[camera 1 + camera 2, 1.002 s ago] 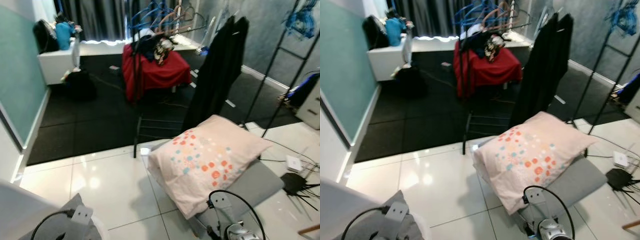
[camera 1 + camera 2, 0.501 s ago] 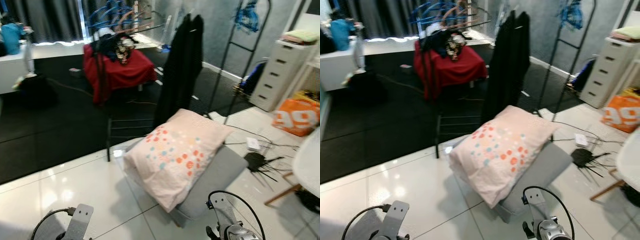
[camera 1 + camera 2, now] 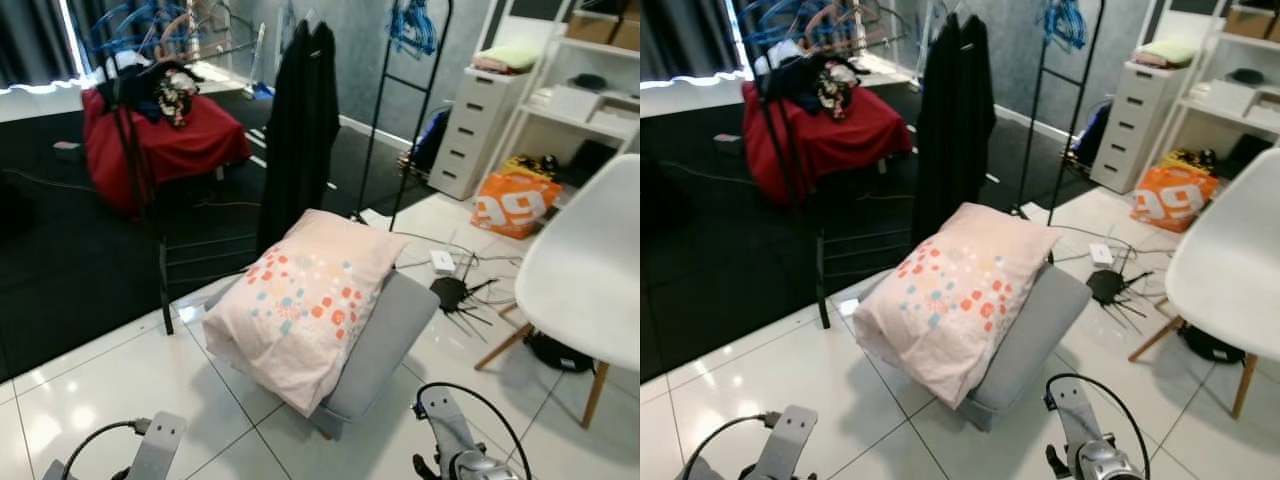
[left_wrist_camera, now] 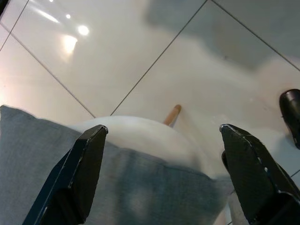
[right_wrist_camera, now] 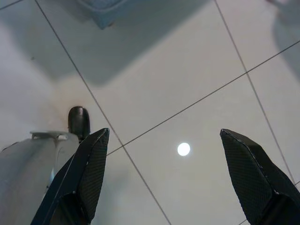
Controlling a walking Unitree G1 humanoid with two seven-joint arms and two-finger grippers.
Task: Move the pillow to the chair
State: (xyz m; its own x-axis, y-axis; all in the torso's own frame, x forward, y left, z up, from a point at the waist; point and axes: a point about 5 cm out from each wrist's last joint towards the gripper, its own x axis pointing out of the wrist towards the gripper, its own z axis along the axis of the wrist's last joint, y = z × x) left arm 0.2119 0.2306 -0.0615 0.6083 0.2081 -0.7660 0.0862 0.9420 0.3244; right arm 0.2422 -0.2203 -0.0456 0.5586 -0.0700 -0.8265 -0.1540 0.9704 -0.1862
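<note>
A pale pink pillow (image 3: 305, 295) with red, orange and blue dots lies tilted on a low grey cushioned seat (image 3: 378, 340) in the middle of the white tile floor. A white chair (image 3: 585, 275) with wooden legs stands at the right. Both arms hang low at the bottom edge of the head views. My left gripper (image 4: 161, 176) is open over floor tiles, above a grey cushion (image 4: 93, 187) and a white seat with a wooden leg. My right gripper (image 5: 164, 178) is open over bare tiles.
A black garment (image 3: 297, 120) hangs on a clothes rack behind the pillow. A red-draped pile (image 3: 165, 140) sits on the dark carpet. White drawers (image 3: 485, 130), an orange bag (image 3: 515, 200) and cables with a black hub (image 3: 452, 292) lie at the right.
The camera has swung to the right: the pillow and rack shifted left in the picture, and the white chair, drawers and orange bag have come into view. Both arms stay low.
</note>
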